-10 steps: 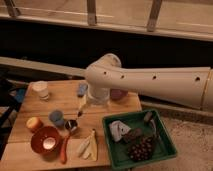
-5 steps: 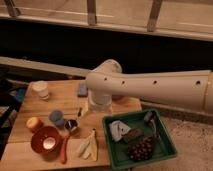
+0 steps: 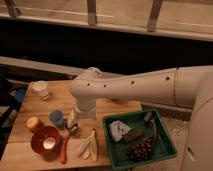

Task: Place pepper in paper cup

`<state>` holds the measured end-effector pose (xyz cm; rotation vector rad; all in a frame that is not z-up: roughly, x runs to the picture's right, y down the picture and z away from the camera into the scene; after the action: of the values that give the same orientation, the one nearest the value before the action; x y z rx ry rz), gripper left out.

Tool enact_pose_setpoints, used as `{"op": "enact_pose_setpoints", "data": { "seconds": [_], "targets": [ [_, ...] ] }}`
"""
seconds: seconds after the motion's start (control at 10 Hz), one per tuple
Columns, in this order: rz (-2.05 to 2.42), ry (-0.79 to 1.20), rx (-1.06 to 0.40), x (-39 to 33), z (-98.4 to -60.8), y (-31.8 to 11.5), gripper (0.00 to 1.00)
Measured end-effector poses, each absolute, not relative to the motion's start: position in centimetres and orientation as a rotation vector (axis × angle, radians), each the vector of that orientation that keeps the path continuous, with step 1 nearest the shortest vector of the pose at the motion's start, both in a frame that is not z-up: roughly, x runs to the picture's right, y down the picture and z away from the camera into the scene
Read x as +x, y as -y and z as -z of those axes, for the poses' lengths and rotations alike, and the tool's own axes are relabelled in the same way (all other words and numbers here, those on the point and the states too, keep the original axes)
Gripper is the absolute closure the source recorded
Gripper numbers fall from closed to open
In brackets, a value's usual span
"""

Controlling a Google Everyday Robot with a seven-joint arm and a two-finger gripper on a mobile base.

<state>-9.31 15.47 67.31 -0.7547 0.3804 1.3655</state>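
The gripper [image 3: 72, 121] hangs left of centre, just right of the blue cup [image 3: 56, 117], jaws spread wide and holding nothing. The pepper [image 3: 64, 148] lies below it beside the bowl [image 3: 35, 139]. The paper cup [image 3: 40, 90] stands upper left. Since half a second ago the arm has sunk lower and leftward.

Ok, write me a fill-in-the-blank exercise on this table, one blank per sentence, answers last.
1. The pepper lies on the wooden table beside the orange ____.
2. The end effector, open, hangs low beside the blue cup, holding ____.
3. The paper cup stands at the table's far left, and the pepper is not yet ____ it.
4. The green bin holds a bunch of dark ____.
Missing words: bowl, nothing, in, grapes.
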Motion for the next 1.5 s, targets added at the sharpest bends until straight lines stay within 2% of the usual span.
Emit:
{"op": "enact_pose_setpoints", "data": {
  "seconds": [0.4,1.1,1.5],
  "targets": [
    [-1.349,-0.381,-0.746,-9.4,-67.3,-15.7,0.2],
    [-1.245,-0.492,-0.838,-12.1,-70.8,-22.5,0.2],
    [-1.186,-0.532,-0.897,-14.1,-72.4,-25.0,0.2]
  ]
}}
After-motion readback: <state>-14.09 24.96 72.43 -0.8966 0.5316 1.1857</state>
